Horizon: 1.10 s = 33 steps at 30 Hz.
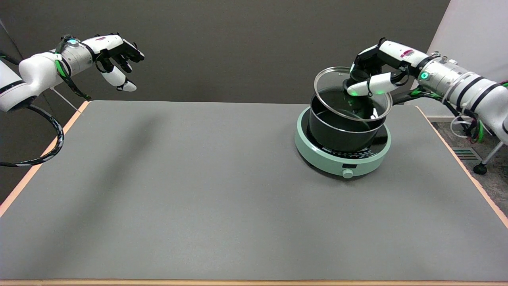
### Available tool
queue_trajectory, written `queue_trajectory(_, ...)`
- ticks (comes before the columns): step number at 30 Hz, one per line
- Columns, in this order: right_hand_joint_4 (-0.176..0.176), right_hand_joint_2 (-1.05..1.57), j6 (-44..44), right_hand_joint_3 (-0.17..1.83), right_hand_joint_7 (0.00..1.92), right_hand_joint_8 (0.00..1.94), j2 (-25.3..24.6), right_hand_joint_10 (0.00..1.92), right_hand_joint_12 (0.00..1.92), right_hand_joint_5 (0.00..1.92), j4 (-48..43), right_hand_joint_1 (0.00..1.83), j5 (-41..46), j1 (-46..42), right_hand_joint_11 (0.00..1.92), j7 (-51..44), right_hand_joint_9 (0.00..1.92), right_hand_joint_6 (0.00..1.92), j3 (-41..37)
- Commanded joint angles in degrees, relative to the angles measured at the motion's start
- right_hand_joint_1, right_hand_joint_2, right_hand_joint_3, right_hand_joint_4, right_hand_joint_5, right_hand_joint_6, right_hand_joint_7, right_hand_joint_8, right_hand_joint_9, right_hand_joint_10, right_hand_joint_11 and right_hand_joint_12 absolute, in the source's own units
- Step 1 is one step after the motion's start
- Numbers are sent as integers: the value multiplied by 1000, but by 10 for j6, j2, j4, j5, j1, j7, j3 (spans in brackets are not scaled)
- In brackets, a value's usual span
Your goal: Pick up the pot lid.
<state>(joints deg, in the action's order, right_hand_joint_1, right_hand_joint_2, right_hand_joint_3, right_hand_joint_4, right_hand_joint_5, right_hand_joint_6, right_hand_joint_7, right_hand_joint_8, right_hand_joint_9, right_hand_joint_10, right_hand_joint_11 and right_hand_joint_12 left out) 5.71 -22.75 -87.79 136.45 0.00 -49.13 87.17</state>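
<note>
The grey table (198, 206) fills the near part of the head view, its top edged in a pale wood-coloured strip along the left, right and front sides. Toward its far right stands a round mint-green hotplate (342, 153) with a small knob (348, 173) on the side facing the camera. A black pot (341, 133) sits on the hotplate, and its dark handle (405, 96) points away to the right.

The glass pot lid (337, 89), rimmed in metal, is tilted above the pot: its far left edge is raised clear of the pot's rim, while its near right edge lies low, close to the rim. The right hand (375, 75) reaches in from the right and holds the lid at its centre, fingers closed around the knob there, with a white thumb lying across the glass. A green light glows at the wrist and tints the fingertips.

At the upper left, the left hand (115, 59) hangs in the air above the table's far corner, fingers loosely curled.
</note>
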Motion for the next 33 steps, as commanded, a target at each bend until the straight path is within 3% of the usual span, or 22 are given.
queue_trajectory(1,-176,1208,104,-19,929,1348,-37,1680,1853,729,22,1231,91,-236,502,3,904,1166,-309)
queue_trajectory(10,-176,1215,110,-24,912,1385,-105,1708,1851,729,-53,1231,92,-411,403,3,847,1156,-533)
queue_trajectory(15,-176,1214,113,-24,913,1382,-147,1703,1848,729,-85,1231,92,-473,404,3,848,1156,-601)
queue_trajectory(25,-176,1211,113,-18,916,1379,-231,1705,1846,730,-139,1231,92,-558,416,3,852,1156,-677)
queue_trajectory(33,-176,1211,113,-17,913,1385,-269,1718,1846,730,-146,1231,104,-586,415,3,849,1154,-674)
